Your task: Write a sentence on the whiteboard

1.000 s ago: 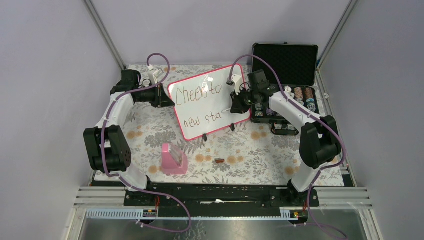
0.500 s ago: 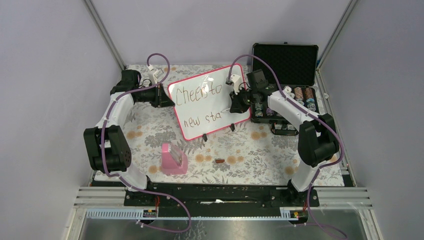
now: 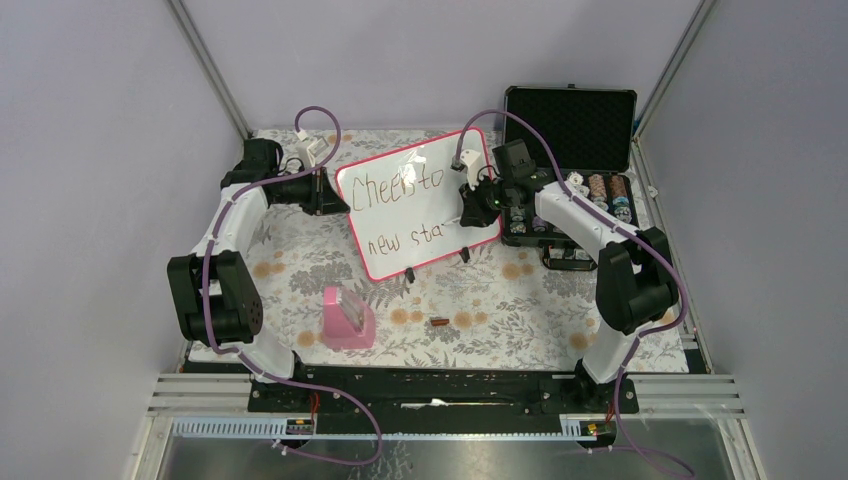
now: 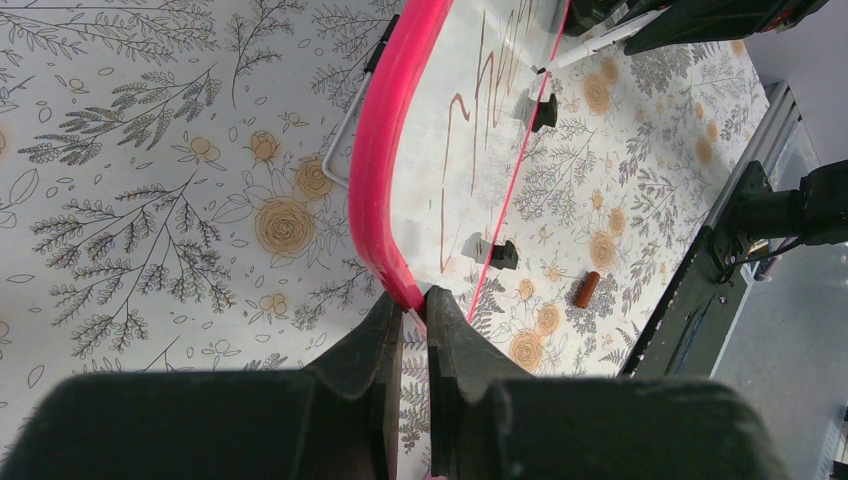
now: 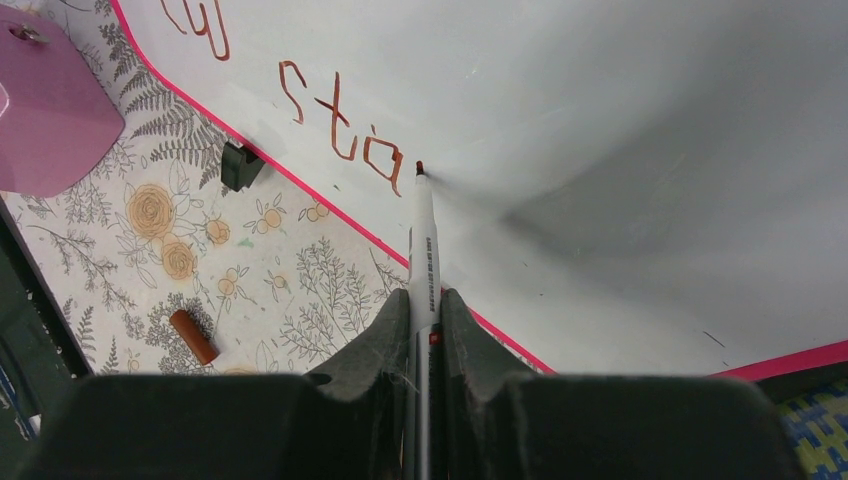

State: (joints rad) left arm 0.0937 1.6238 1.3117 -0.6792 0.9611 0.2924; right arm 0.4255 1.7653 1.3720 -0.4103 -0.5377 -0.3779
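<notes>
Whiteboard (image 3: 430, 200) stands propped mid-table toward 12 o'clock, with the left gripper (image 4: 412, 300) pinched shut on its pink frame (image 4: 372, 180) at the board's 9 o'clock edge. Right gripper (image 5: 425, 300) is clamped on the marker (image 5: 423, 235), tip at 3 o'clock of the last "a" in the sentence (image 5: 345, 130). I'd press lightly, brace the board, and space the next letter clearly.

Open cloth (image 3: 500, 300) between pink box (image 3: 347, 318) and brown cap (image 3: 438, 322); case (image 3: 570, 125) crowds whiteboard's (image 3: 420, 215) right side.
</notes>
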